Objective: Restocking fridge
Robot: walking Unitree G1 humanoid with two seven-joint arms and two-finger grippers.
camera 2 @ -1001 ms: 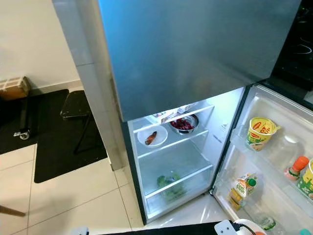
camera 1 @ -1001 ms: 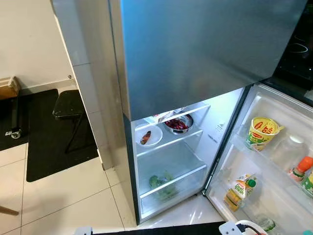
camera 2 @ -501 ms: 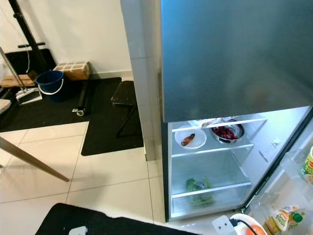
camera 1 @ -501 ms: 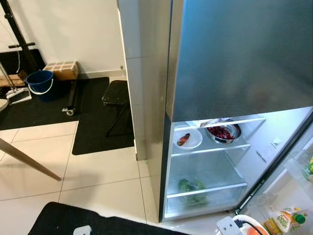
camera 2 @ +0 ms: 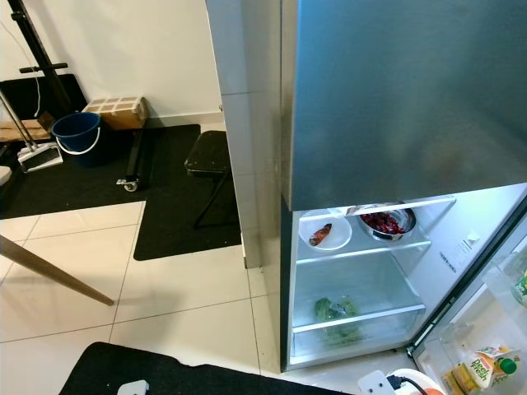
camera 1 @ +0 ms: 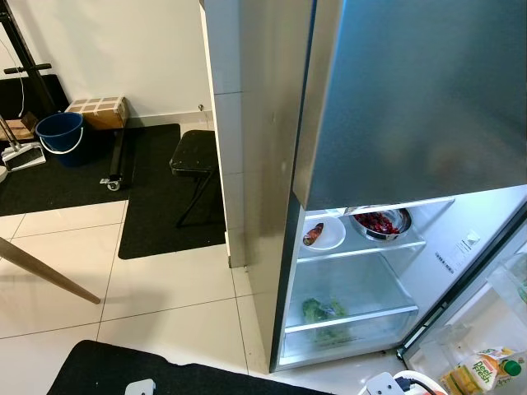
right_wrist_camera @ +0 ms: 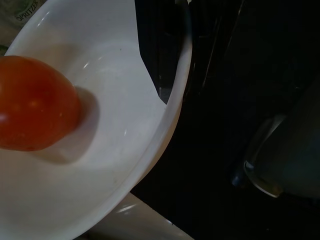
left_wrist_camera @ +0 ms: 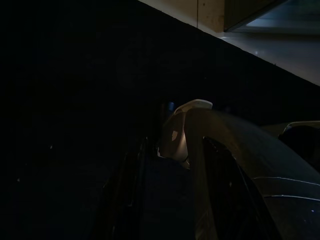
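Note:
The fridge (camera 1: 395, 99) stands to my right with its lower compartment open and lit. On the upper shelf sit a white plate (camera 1: 324, 234) with a brown piece of food and a metal bowl (camera 1: 377, 223) of red food. Greens (camera 1: 323, 311) lie in the drawer below. The open door at far right carries a juice carton (camera 1: 482, 372). My right gripper (right_wrist_camera: 170, 85) is shut on the rim of a white bowl (right_wrist_camera: 115, 125) holding a red tomato (right_wrist_camera: 35, 102); the bowl's edge (camera 2: 412, 380) peeks in low on the right. My left arm (camera 1: 140, 386) hangs idle in the dark.
A tiled pillar (camera 1: 226, 123) flanks the fridge on the left. Behind it a black stool (camera 1: 193, 154) stands on a black mat (camera 1: 156, 214), with a blue bucket (camera 1: 61, 134) and a cardboard box (camera 1: 97, 108) near the wall. A wooden leg (camera 1: 45, 271) slants over the tiles.
The whole view has swung left, bringing the bucket into sight and pushing the fridge door off to the right. Nothing in the fridge has moved.

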